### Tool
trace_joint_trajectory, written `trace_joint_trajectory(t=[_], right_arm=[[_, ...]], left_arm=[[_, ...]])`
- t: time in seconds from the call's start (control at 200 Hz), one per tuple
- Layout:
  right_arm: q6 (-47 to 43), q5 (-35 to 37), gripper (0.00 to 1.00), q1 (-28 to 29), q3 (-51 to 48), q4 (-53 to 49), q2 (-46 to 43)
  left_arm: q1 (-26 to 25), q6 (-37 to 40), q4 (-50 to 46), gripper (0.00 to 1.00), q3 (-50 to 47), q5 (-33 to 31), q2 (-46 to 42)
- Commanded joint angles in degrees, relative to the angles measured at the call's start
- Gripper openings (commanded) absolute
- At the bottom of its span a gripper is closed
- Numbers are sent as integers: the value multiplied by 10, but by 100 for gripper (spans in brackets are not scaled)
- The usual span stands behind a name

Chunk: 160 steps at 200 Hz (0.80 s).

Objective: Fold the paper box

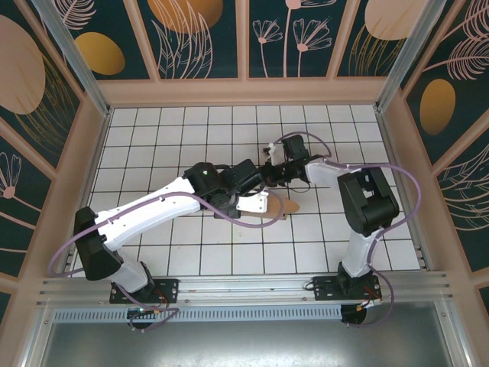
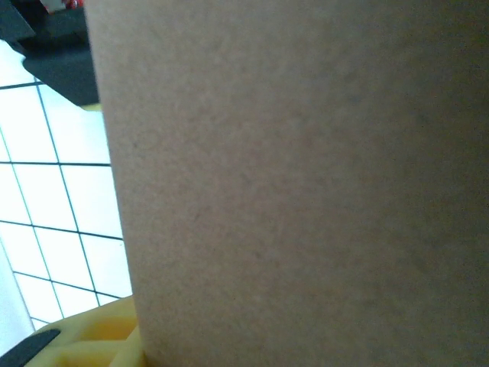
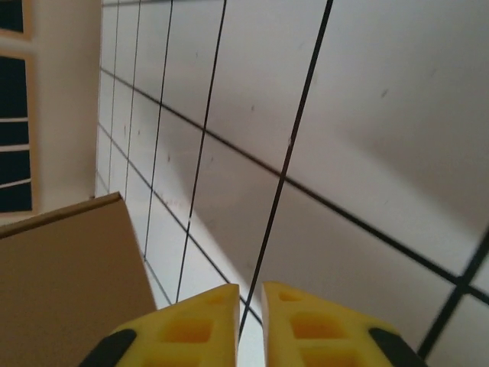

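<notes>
Both arms reach in to the middle of the tiled table, and the paper box lies there, well clear of all four edges, with the left arm's forearm over most of it so that a brown curved flap shows past it. We judge that the arms meet here because a fold needs one side steadied while the other works a flap.

From above, the left gripper sits right at the cardboard. Its wrist camera looks straight at a plain brown panel, very close, with one yellow finger at the panel's edge. The other finger is hidden, so we cannot tell whether it pinches the panel or merely lies against it.

The right gripper has its fingers pressed almost together, with bare tile in the thin gap and nothing gripped. A panel edge stands just to its left, apart from the fingers, which the overhead view cannot resolve.
</notes>
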Motion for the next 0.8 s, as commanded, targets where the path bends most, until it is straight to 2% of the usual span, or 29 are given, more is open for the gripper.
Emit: trace_joint_trajectory(t=[0.0,0.245,0.415,0.591,0.796], right_arm=[[-57,-66,11,21,38,-30,26],[-89,-89,8,68,57,-56,82],[-96,-92,4,72,57,-57,97],[-99,-85,7,69,60,-63,103],[-88,-33,14,63,52,-58,70]], left_arm=[[-1,-5,-12,42,22,30,27],[3,-22,13,43,23,39,75],[25,-30,33,48,33,46,112],[42,-38,66,63,24,48,125],[43,-63,107,67,-23,67,110]])
